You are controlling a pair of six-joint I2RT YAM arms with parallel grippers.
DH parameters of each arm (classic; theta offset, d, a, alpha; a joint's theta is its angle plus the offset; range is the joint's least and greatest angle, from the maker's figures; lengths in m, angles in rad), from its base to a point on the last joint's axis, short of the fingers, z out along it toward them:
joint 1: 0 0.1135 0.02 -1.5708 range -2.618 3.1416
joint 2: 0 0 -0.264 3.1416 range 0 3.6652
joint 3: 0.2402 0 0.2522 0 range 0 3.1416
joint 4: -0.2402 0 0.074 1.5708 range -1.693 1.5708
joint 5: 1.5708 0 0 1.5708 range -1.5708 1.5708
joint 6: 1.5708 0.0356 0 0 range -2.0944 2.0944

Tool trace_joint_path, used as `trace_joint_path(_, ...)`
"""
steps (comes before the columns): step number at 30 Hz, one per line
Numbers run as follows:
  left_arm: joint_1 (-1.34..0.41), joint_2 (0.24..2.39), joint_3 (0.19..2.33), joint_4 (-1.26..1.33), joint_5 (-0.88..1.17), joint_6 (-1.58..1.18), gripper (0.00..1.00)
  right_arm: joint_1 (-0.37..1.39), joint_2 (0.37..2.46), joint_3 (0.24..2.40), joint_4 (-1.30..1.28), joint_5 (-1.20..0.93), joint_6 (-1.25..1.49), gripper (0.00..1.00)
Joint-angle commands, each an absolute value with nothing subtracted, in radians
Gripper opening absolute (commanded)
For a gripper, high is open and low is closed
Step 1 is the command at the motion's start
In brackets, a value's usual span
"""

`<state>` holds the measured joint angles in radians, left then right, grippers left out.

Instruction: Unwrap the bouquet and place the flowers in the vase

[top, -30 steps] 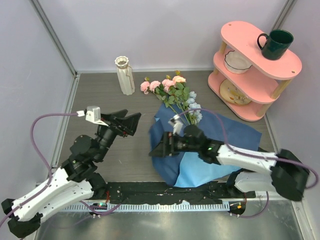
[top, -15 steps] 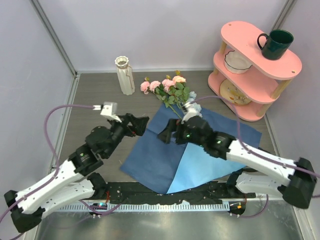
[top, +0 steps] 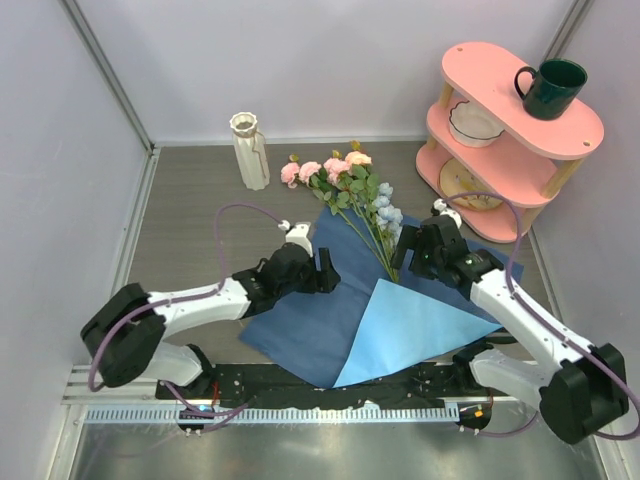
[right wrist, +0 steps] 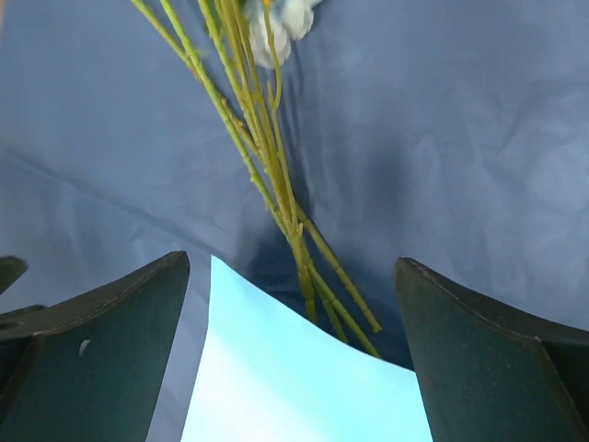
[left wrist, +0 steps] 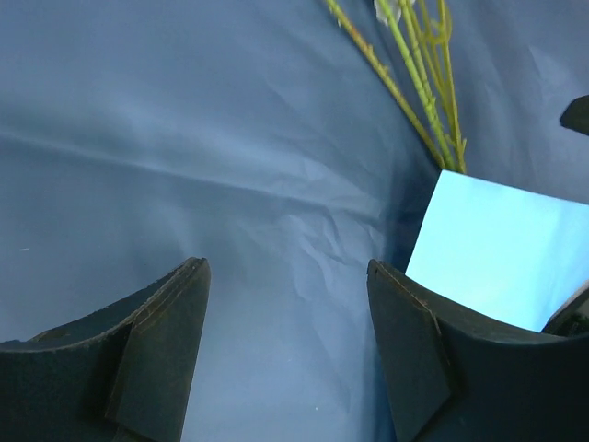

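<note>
Top external: flowers [top: 352, 193] on blue paper [top: 300, 325]

**Item 1.** Left arm [top: 190, 305], 8 o'clock in the overhead view: white plastic shells, black joints, bulky black base. A purple left cable [top: 221, 240] loops off it to a small white camera block [top: 296, 236] at the wrist.

**Item 2.** Right arm [top: 525, 325], 4 o'clock: the same white shells and black joints, with a purple right cable [top: 490, 197].

**Item 3.** Left gripper [top: 328, 275] and right gripper [top: 400, 252]: black housings. The fingers [left wrist: 147, 368] are matte and dark, thick curved wedges with bevelled edges.
</note>
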<state>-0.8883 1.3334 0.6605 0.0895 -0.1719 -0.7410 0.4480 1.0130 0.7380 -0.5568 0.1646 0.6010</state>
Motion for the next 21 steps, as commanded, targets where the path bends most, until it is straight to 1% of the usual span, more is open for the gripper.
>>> trace_joint_path(1, -0.882, 1.443, 0.635, 0.339, -0.014, -0.791, 0.73, 0.423, 1.110, 0.762, -0.540, -0.023, 0.565, 1.00)
trace_joint_path(4, -0.882, 1.502, 0.617, 0.458, 0.099, -0.808, 0.73, 0.422, 1.186, 0.765, -0.546, -0.104, 0.561, 1.00)
trace_joint_path(5, -0.884, 1.514, 0.615, 0.489, 0.167, -0.821, 0.73, 0.422, 1.215, 0.764, -0.549, -0.127, 0.561, 1.00)
trace_joint_path(8, -0.882, 1.575, 0.621, 0.589, 0.257, -0.847, 0.72, 0.422, 1.220, 0.741, -0.566, -0.196, 0.577, 0.99)
trace_joint_path(9, -0.882, 1.589, 0.620, 0.642, 0.297, -0.868, 0.71, 0.422, 1.189, 0.733, -0.572, -0.210, 0.580, 0.98)
trace_joint_path(15, -0.887, 1.670, 0.598, 0.852, 0.451, -0.936, 0.71, 0.422, 0.973, 0.684, -0.653, -0.334, 0.653, 0.95)
trace_joint_path(16, -0.890, 1.687, 0.601, 0.877, 0.465, -0.959, 0.71, 0.422, 0.916, 0.681, -0.681, -0.359, 0.670, 0.94)
trace_joint_path(18, -0.899, 1.704, 0.604, 0.935, 0.491, -0.980, 0.71, 0.422, 0.867, 0.664, -0.704, -0.443, 0.690, 0.92)
trace_joint_path(20, -0.911, 1.713, 0.609, 0.971, 0.520, -0.999, 0.71, 0.420, 0.789, 0.657, -0.730, -0.510, 0.722, 0.89)
trace_joint_path(21, -0.926, 1.715, 0.612, 0.994, 0.526, -1.003, 0.70, 0.422, 0.763, 0.661, -0.747, -0.508, 0.723, 0.88)
